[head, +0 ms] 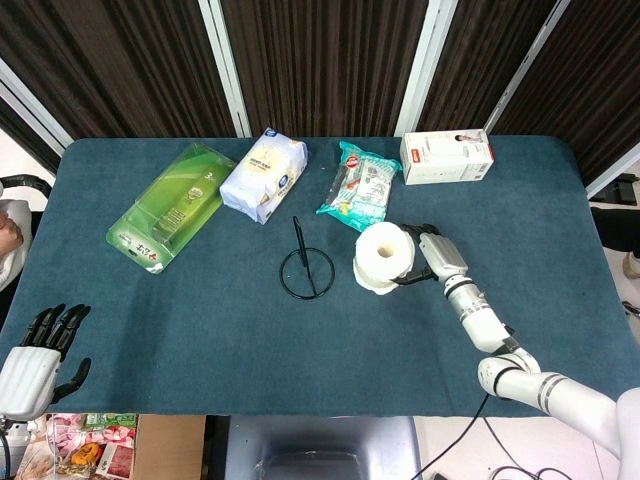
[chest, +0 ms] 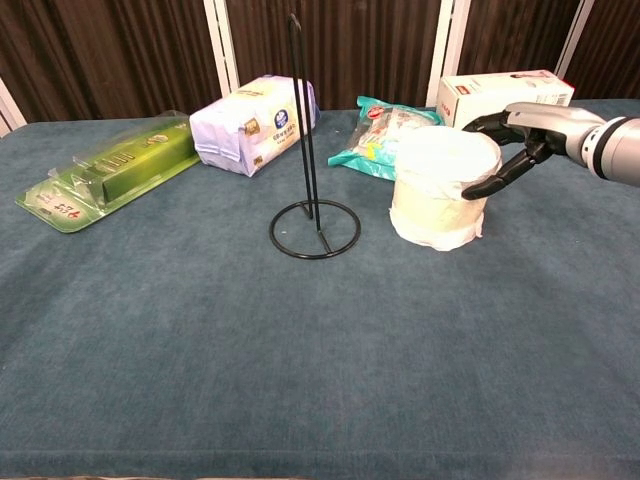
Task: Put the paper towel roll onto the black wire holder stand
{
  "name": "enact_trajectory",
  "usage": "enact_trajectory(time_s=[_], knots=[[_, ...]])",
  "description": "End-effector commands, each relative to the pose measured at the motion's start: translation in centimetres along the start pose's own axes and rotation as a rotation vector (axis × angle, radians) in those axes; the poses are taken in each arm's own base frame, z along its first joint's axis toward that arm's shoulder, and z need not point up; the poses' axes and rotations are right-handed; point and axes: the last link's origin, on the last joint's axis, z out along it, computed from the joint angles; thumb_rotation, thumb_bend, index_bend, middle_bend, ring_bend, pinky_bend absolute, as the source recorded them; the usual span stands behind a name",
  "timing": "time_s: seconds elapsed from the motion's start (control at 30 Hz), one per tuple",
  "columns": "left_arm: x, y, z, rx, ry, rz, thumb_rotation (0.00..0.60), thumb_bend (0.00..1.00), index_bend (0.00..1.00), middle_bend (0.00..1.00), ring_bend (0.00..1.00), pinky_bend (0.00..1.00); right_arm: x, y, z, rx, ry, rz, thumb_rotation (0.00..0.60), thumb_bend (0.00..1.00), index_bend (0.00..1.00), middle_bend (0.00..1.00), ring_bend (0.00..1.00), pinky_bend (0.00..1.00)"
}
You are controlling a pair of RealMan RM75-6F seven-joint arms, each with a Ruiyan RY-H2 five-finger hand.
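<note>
- Paper towel roll, white and squat (head: 385, 257), stands on end on the blue-carpeted table (head: 200, 310), its hollow core facing up, just right of the black wire holder stand (head: 305, 266).
- My right robot hand (head: 432, 254) sits against the roll's right side: in the chest view the thumb lies on the front right of the roll and the other fingers (chest: 497, 122) reach around behind its top edge.
- That right robot hand cups the roll, but I cannot tell whether the grip is closed; the roll's base rests on the table.
- My left robot hand (head: 42, 350) hangs off the table's near left corner, grasping nothing, its dark fingers extended and slightly apart.
- Roll's outer sheets look loose and a little wrinkled near the bottom, and its wall is thick around a narrow core.
- Holder stand is a thin ring base with a tall upright looped rod, bare, well clear of my hands.
- Behind lie a green plastic-wrapped flat pack (head: 173, 205), a white-and-lilac soft tissue pack (head: 263, 175), a teal crinkled snack bag (head: 360, 186) and a white cardboard box with red print (head: 447, 157).
- Teal bag lies just behind the roll.
</note>
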Motion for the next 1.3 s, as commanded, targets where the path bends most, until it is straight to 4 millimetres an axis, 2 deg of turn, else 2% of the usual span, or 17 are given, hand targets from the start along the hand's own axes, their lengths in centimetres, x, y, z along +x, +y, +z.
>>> enact_trajectory(time_s=[0.03,0.23,0.33,0.63,0.77,0.93,1.17,1.3], knots=[[0.0,0.0,-0.1,-0.001,0.002,-0.001,0.600,0.44,0.00,0.10,0.06,0.11,0.1,-0.2,0.0,0.005,0.001,0.016,0.600,0.17,0.63,0.55,0.44,0.16],[0.1,0.0,-0.2,-0.004,0.005,-0.002,0.600,0.44,0.00,0.10,0.06,0.11,0.7,-0.6,-0.3,0.032,0.057,0.028,0.600,0.20,0.78,0.66,0.56,0.27],[0.1,0.0,-0.2,-0.005,0.006,-0.003,0.600,0.44,0.00,0.10,0.06,0.11,1.4,-0.9,-0.9,0.059,0.096,0.041,0.600,0.20,0.80,0.67,0.57,0.28],[0.2,0.2,-0.3,-0.015,0.007,-0.006,0.600,0.44,0.00,0.10,0.06,0.11,6.1,-3.7,-4.6,0.236,0.250,0.248,0.600,0.21,0.80,0.68,0.57,0.31],[0.2,0.3,-0.4,-0.016,0.009,-0.007,0.600,0.44,0.00,0.10,0.06,0.11,8.5,-6.4,-5.9,0.318,0.286,0.324,0.600,0.21,0.80,0.68,0.57,0.31],[0.3,0.2,-0.3,-0.015,0.011,-0.009,0.600,0.44,0.00,0.10,0.06,0.11,10.1,-10.4,-6.5,0.402,0.324,0.348,0.600,0.21,0.80,0.68,0.57,0.34],[0.3,0.0,-0.2,-0.009,0.010,-0.013,0.600,0.44,0.00,0.10,0.06,0.11,10.0,-16.7,-5.6,0.446,0.297,0.310,0.600,0.21,0.79,0.68,0.57,0.36],[0.5,-0.2,-0.3,-0.003,0.017,-0.015,0.600,0.44,0.00,0.10,0.06,0.11,9.6,-18.7,-5.3,0.444,0.271,0.317,0.600,0.21,0.78,0.68,0.57,0.36]])
